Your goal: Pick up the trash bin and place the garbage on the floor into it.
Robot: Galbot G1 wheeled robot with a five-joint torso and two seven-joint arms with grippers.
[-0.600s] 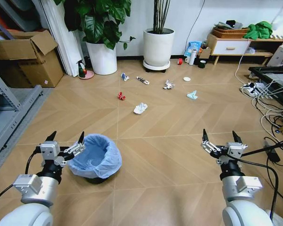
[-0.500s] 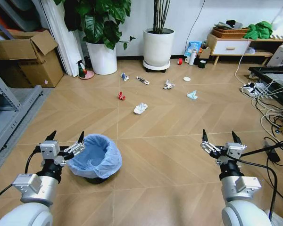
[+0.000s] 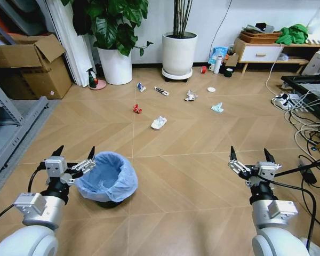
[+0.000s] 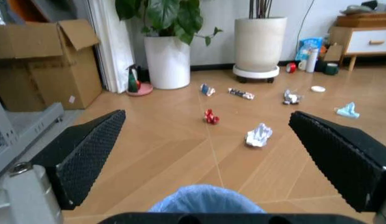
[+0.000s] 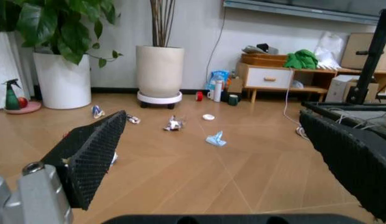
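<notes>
The trash bin (image 3: 108,177) stands on the floor (image 3: 192,176), just beside the spread-fingered left hand (image 3: 74,157) at its 3 o'clock; the right hand (image 3: 248,159), also spread, hovers well apart.

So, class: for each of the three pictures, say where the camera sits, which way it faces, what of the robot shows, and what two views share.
Head view: up on the head, facing forward and down at the floor; left hand by the trash bin, right hand, both open.
Left wrist view: low, facing the plant pots; two fingers, bin edge.
Right wrist view: low, facing the cabinet; two fingers.
Shared by both wrist views: the blue face mask.
</notes>
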